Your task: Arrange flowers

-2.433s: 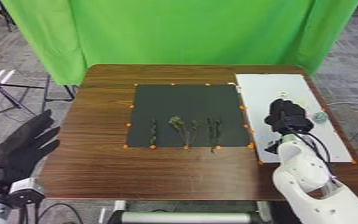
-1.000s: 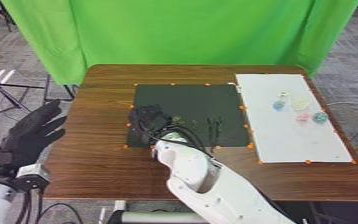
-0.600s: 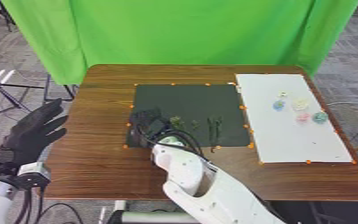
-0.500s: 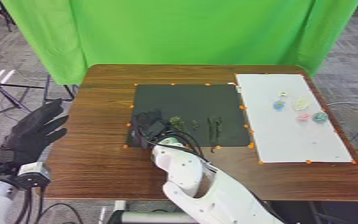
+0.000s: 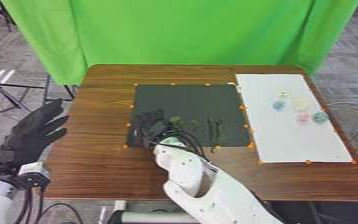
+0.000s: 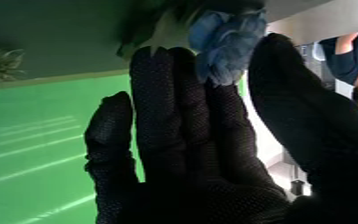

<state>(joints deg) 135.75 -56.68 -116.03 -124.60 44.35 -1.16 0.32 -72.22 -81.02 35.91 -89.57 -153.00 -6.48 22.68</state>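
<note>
My right hand (image 5: 151, 124) is low over the left part of the dark mat (image 5: 189, 97), covering the leftmost stem. A blue flower (image 6: 227, 45) lies by the open thumb and fingers of my right hand (image 6: 189, 165) in the right wrist view, beside green leaves (image 6: 138, 37). On the mat, a leafy middle stem (image 5: 177, 122) and thin dark right stems (image 5: 214, 128) lie to the right of that hand. My left hand (image 5: 31, 131) is held off the table's left edge, fingers straight.
The white sheet (image 5: 309, 142) on the right bears a blue flower (image 5: 278, 105), a pale yellow one (image 5: 300, 103), a pink one (image 5: 302, 118), a teal one (image 5: 319, 117) and a small pale one (image 5: 284, 94). Orange markers edge both areas. A green curtain (image 5: 193, 35) hangs behind the table.
My right hand has gone from the white sheet leftward to the dark mat, then shifted slightly toward the table's front. The left hand has barely moved.
</note>
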